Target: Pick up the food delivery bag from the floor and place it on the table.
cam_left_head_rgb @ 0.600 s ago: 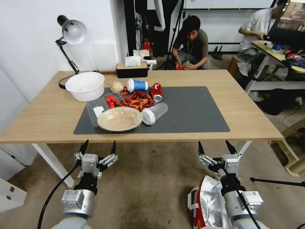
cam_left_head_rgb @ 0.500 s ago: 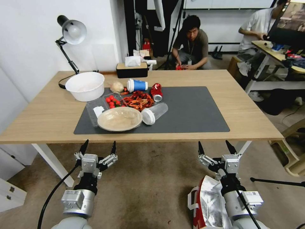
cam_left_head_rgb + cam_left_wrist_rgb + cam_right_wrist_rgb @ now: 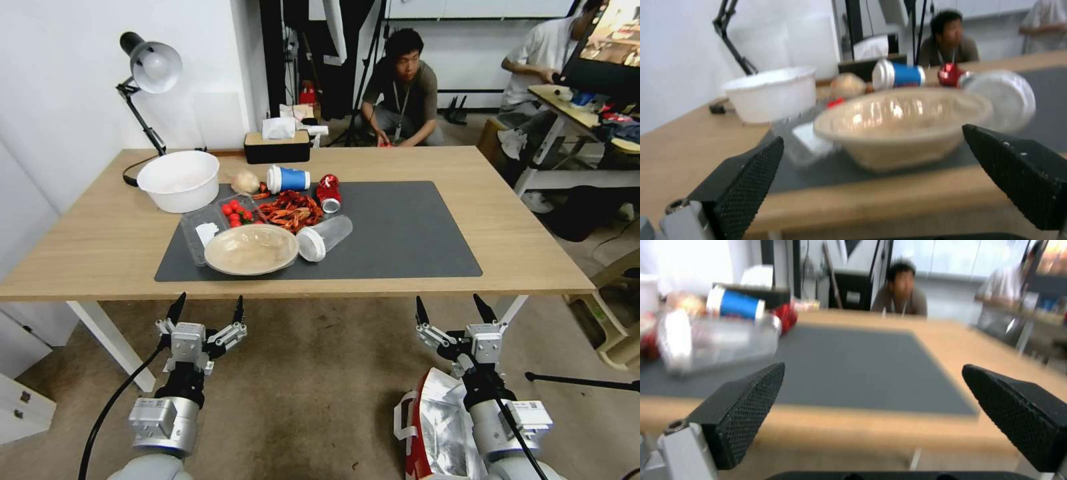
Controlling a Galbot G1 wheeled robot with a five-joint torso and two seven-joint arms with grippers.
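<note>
Two grippers, left (image 3: pixel 205 308) and right (image 3: pixel 452 305), hover with jaws spread before the table (image 3: pixel 527 247) while the bag (image 3: pixel 437 427), likely light, crushable and best lifted by its straps, sits on the floor (image 3: pixel 320 393) under the right arm.

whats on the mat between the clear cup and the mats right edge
Nothing: in the head view the mat is bare from the clear cup to its right edge.

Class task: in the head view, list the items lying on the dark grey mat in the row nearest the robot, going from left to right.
Clear plastic tray holding red cherry tomatoes → shallow beige bowl under a clear lid → clear plastic cup lying on its side, white lid toward the robot → bare right half of the dark grey mat.
</note>
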